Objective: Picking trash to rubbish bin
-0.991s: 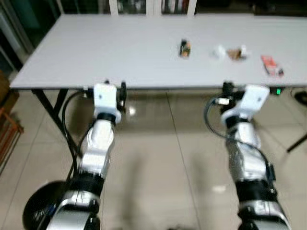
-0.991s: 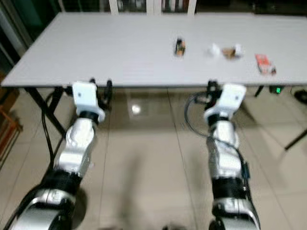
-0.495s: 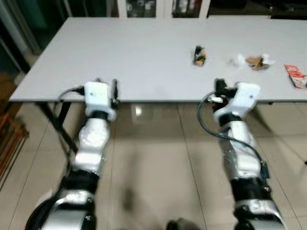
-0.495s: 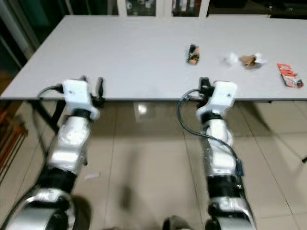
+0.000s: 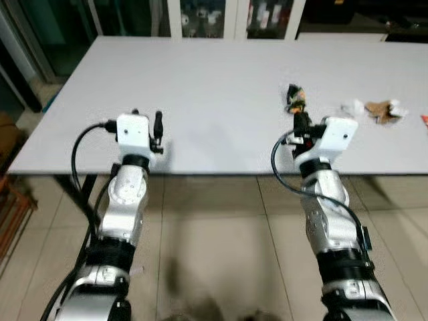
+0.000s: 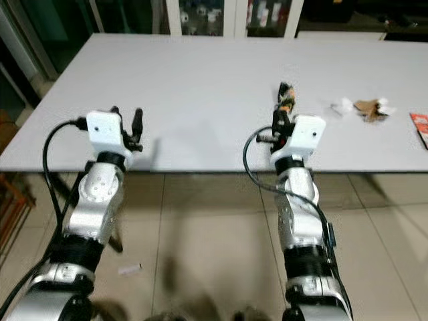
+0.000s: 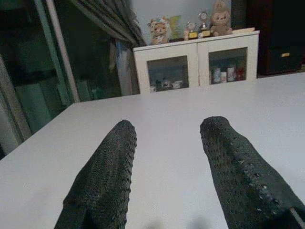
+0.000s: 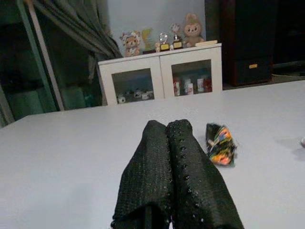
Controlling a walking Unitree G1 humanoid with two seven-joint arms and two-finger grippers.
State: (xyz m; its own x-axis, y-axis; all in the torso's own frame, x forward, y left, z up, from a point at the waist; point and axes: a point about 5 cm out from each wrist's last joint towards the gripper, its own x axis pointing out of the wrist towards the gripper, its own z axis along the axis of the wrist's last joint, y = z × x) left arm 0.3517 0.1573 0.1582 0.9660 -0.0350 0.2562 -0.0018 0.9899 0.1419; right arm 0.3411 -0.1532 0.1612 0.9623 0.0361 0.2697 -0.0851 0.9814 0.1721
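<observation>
So this looks like the approach step: the robot is standing at the near edge of the long pale grey rectangular table [image 5: 200,87], both arms raised over the edge, nothing picked up yet.

The right gripper [image 8: 172,143] has its two black fingers pressed flat together and is pointing at the crumpled multicoloured snack wrapper [image 8: 220,144], which sits at roughly 1 o'clock from the fingertips, near but not touching. My read is that the next move needs those fingers to spread first, then the arm to reach forward and a bit to the side so the wrapper ends up between them.

The left gripper [image 7: 167,157] has its fingers spread wide and hovers over bare tabletop, nothing between them.

More trash further along: a crumpled brown and white paper scrap [image 5: 378,110] at about 3 o'clock from the wrapper, well apart from it, and a red packet [image 6: 420,125] right at the picture's edge. Can't spot the rubbish bin here, so no clue where the drop-off is.

Room-wise: shiny beige floor tiles [image 5: 221,234] under the table, and at 12 o'clock past the far edge a white cabinet with glass doors [image 8: 162,76] with little plush figures and trophies on top, plus dark curtains [image 7: 102,24] off to one side. A small white scrap [image 6: 129,269] lies on the floor by the left arm.
</observation>
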